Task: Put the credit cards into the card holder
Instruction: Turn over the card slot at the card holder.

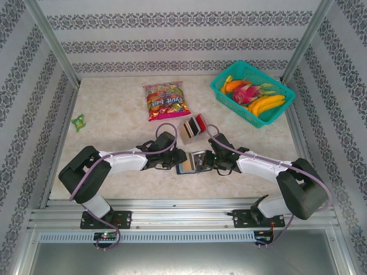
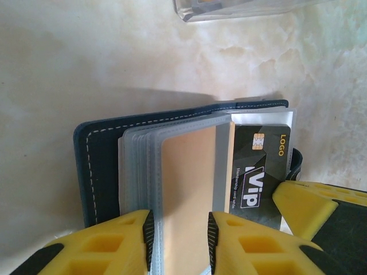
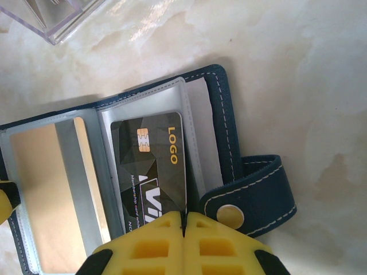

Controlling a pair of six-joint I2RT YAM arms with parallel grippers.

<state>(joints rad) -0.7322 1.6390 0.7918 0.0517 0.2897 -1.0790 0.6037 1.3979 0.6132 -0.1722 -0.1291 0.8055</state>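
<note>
Your card holder (image 1: 192, 162) lies open on the desk (image 1: 114, 132). It is close to the near edge, about halfway along it, right between the two grippers. Its clear sleeves (image 2: 137, 172) face up.

A black card (image 3: 150, 166) with gold letters lies on the sleeve page on the right gripper's side. A tan-gold card (image 2: 189, 183) lies on the left side. The clasp tab (image 3: 252, 197) sticks out flat on the right.

Your right gripper (image 3: 184, 220) is squeezed tight together. Its tips are at one long edge of the black card.

Your left gripper (image 2: 180, 223) has its fingers a little apart, and the tan-gold card shows in the gap. You cannot tell if they pinch it.

More cards (image 1: 193, 127), red, black and tan, stand in a clear box (image 2: 241, 8) just behind the card holder. A snack bag (image 1: 165, 101) lies further back. A green basket (image 1: 225, 91) sits at the far right corner.
</note>
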